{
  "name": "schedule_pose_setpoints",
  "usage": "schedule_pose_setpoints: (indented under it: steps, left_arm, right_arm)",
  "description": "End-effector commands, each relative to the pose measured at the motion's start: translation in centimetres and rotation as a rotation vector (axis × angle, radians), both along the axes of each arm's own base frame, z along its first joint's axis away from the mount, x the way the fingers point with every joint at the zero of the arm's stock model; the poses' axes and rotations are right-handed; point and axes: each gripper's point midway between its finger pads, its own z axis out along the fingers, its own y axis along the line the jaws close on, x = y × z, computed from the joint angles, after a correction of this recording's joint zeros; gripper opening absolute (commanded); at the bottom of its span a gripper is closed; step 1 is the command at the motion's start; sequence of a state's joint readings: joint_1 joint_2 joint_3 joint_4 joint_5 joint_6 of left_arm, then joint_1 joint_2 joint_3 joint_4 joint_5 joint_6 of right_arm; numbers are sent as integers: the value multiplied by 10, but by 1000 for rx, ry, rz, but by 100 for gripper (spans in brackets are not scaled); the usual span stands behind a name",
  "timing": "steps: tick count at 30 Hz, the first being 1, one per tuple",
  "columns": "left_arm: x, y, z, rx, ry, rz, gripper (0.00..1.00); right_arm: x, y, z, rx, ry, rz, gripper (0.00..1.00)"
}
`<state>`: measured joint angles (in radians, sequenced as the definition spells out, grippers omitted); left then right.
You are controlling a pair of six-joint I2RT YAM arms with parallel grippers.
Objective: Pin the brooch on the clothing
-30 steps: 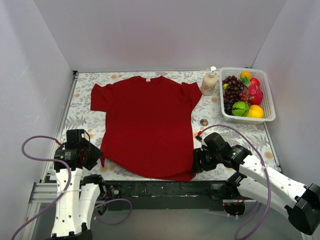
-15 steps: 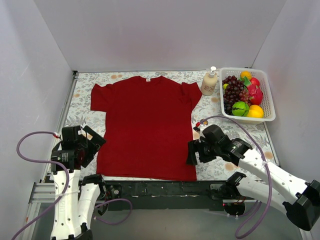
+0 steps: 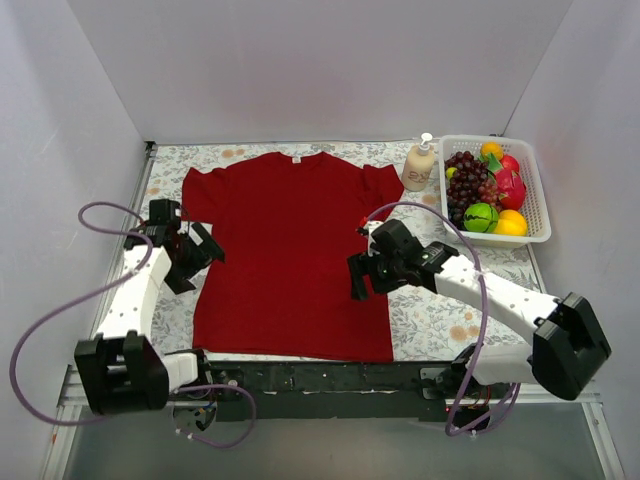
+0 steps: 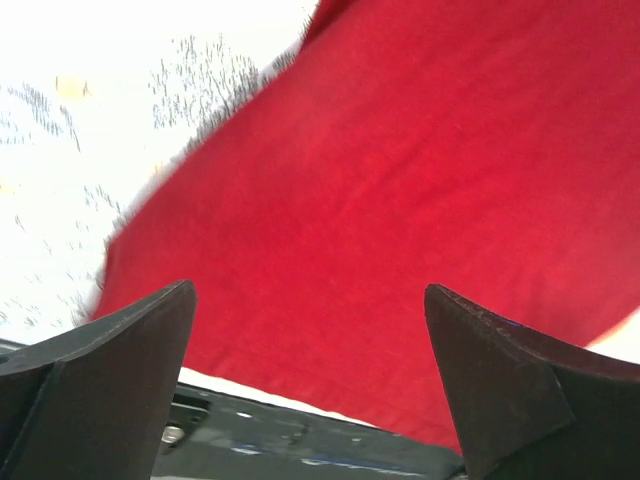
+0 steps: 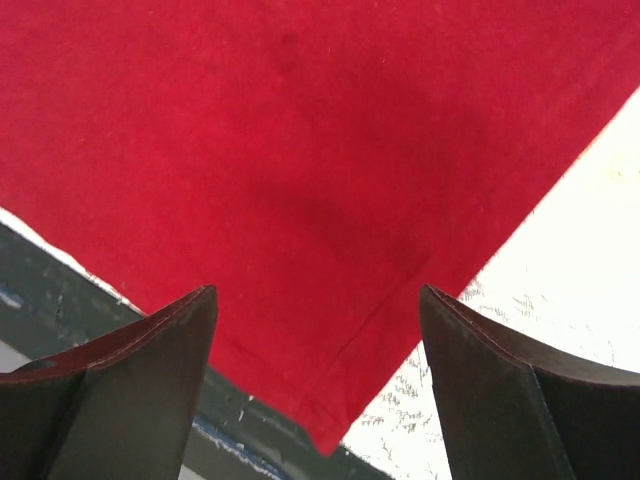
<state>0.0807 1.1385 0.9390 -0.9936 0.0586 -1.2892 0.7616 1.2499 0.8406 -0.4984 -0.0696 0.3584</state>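
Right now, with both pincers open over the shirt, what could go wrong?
The brooch shows in no view; the right arm may hide it and could knock it. The right pincer hangs over the T-shirt edge and could rumple it. The pump bottle stands near the sleeve.

bright even overhead light, soft shadows, wrist views overexposed, near fingers blurred
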Motion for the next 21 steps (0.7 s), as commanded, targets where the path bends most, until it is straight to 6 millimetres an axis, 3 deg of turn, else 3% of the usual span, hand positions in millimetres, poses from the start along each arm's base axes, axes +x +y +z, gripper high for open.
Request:
schedule_pose_setpoints:
  steps: [1,3,5,9,15,21]
  left_arm:
    - [28,1,3,69,-24,-137,98]
    - [33,-9,-10,55,29,-167,98]
    - [36,-39,-24,62,62,-266,98]
    - [34,-69,-54,68,160,-326,98]
    - [26,-61,-80,163,244,-313,98]
    - [-8,-51,-104,211,385,-332,98]
  right_arm:
    - [16,17,4,7,-27,34,88]
    - [17,21,-1,1,-1,34,88]
    - [15,24,-6,-1,22,32,88]
    - [8,26,-23,-34,73,56,88]
    - [-3,18,-42,-106,128,59,89]
    - [-13,7,-58,-153,172,48,89]
